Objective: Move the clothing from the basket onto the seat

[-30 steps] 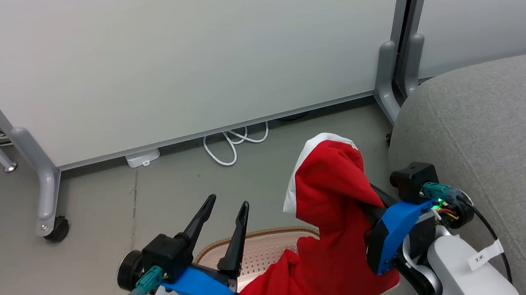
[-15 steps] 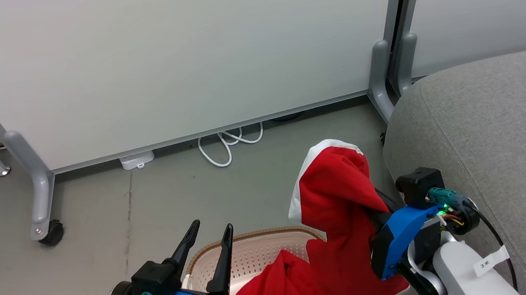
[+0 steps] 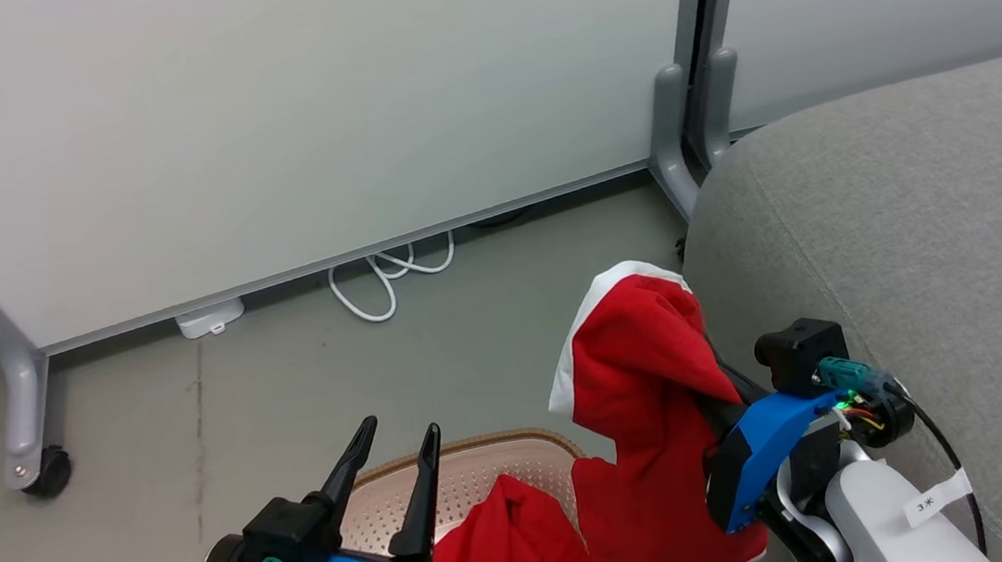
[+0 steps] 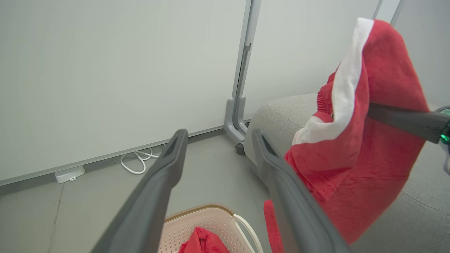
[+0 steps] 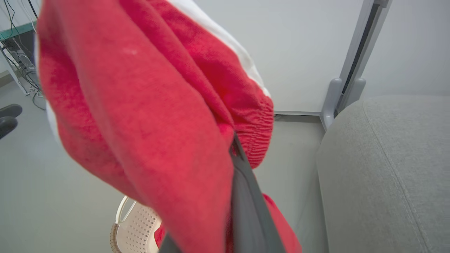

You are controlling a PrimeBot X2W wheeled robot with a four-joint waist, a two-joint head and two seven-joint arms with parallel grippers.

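Grey partition foot [image 3: 21,406] now sits far toward the left edge of the head view. The whole picture has slid that way over the last second, and that is your head and waist turning toward the seat, not the room moving.

Next along, your left gripper [image 3: 400,425] hangs over the basket [image 3: 480,439]. Its jaws are spread as wide as they go, with nothing between them. Below it, a second piece of clothing [image 3: 501,551], red with white stripes, lies bunched toward the basket's right side.

A second ago the red ran unbroken from that heap up to the lifted garment [image 3: 650,368]. Now a narrow gap shows between them, so I judge the lifted garment has come clear of the basket. It drapes over your right gripper [image 5: 236,151], whose jaws are pinched fully together on the fabric near the elastic waistband, with the white trim uppermost.

To the right of that stands the seat [image 3: 924,227], its rounded left edge near the hanging cloth. The carry looks about half done. You would want to swing a little further right, over the cushion, before letting go. One piece remains in the basket for afterwards.
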